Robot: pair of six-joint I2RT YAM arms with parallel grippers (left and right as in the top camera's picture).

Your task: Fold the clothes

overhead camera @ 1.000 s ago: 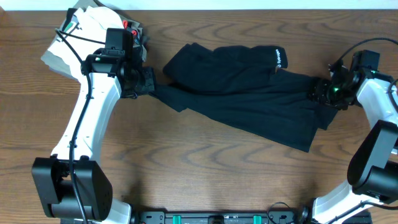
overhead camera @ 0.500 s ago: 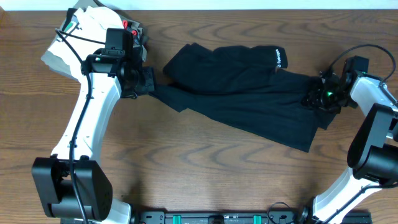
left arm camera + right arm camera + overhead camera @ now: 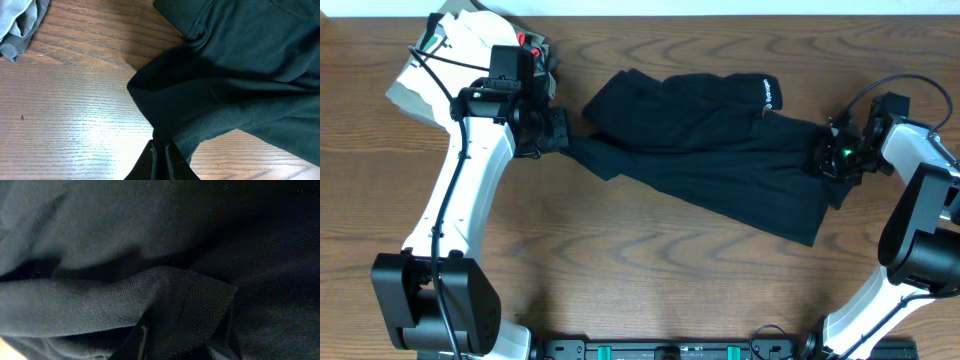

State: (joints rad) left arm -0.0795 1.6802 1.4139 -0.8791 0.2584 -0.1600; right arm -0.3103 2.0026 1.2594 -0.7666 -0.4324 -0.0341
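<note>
The clothes [image 3: 710,150] are one black garment lying crumpled across the middle of the table, with a small white logo [image 3: 769,92] near its upper right. My left gripper [image 3: 560,135] is shut on the garment's left corner. In the left wrist view the jaws [image 3: 162,156] pinch black fabric [image 3: 225,75] that stretches away from them. My right gripper [image 3: 824,160] sits on the garment's right end. Black cloth [image 3: 165,245] fills the right wrist view, and a bunched fold runs down beside one of the fingers [image 3: 141,341], held between the jaws.
A stack of folded garments, white [image 3: 455,40] over olive-grey [image 3: 408,95] with red [image 3: 530,42] showing, lies at the back left behind my left arm. Its grey edge [image 3: 17,25] shows in the left wrist view. Bare wood [image 3: 650,280] lies in front.
My right gripper has slid a little to the left onto the garment's right end and its jaws have closed on the cloth. The left arm has not moved.
</note>
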